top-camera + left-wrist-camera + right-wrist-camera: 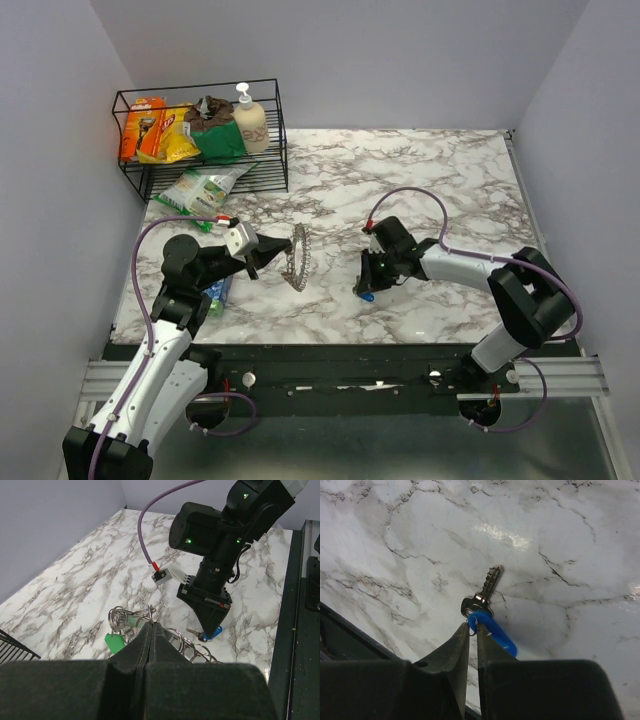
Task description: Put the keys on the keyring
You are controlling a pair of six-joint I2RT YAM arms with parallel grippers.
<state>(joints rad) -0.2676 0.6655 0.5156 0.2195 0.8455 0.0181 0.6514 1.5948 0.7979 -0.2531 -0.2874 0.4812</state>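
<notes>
The keyring [296, 256] is a large silvery ring of wire loops, held upright on edge above the table. My left gripper [278, 251] is shut on its rim; in the left wrist view the fingertips [144, 630] pinch the ring [192, 647], and a green key [115, 643] hangs on it. My right gripper [365, 289] is down at the table, right of the ring, closing on the small split ring of a blue key [485, 594] with a silvery blade and a blue tag [496, 635]. The key lies on the marble. It also shows in the left wrist view [214, 632].
A black wire basket [275, 150] at the back left holds a soap bottle [249, 118] and snack packets. A green-white packet [202, 187] lies in front of it. A blue-green item [215, 293] lies under my left arm. Walls close both sides.
</notes>
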